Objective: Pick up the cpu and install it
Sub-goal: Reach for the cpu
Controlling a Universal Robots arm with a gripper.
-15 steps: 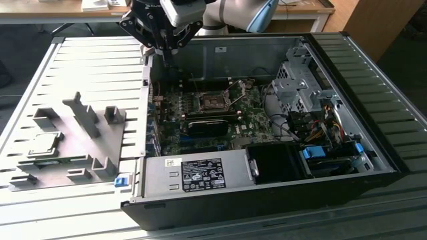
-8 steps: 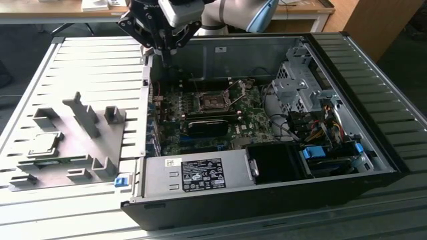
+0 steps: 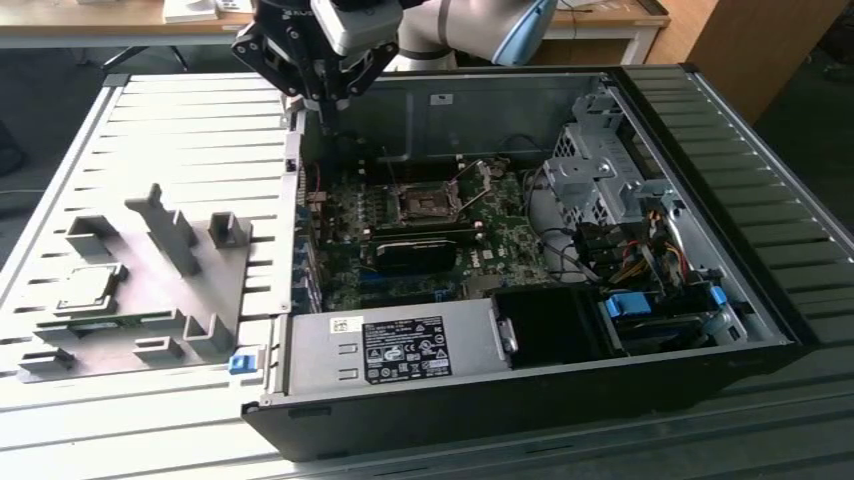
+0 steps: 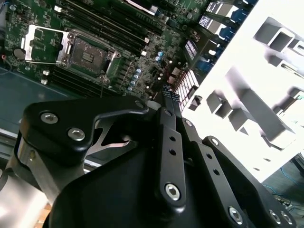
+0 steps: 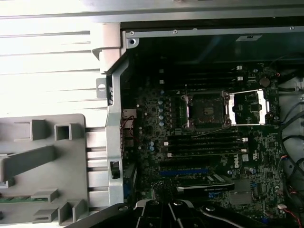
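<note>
The claw (image 3: 320, 98) hangs clenched and empty above the open computer case's (image 3: 747, 250) back corner. The cpu (image 3: 87, 287) lies flat on the grey fixture plate (image 3: 134, 315) at the exterior view's left, well apart from the claw. Upright grey blocks (image 3: 167, 230) and the case wall (image 3: 296, 200) stand between it and the open socket (image 3: 424, 205).

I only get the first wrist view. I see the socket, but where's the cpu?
Observer: The cpu lies on the grey tray, outside the case, at the exterior view's left.
Operator: Is the claw holding anything?
Observer: No. In the second wrist view the claw is shut and empty.
Operator: Is it close to the cpu?
Observer: No. In the exterior view the claw hangs above the case's wall at the view's top, well apart from the cpu.
</note>
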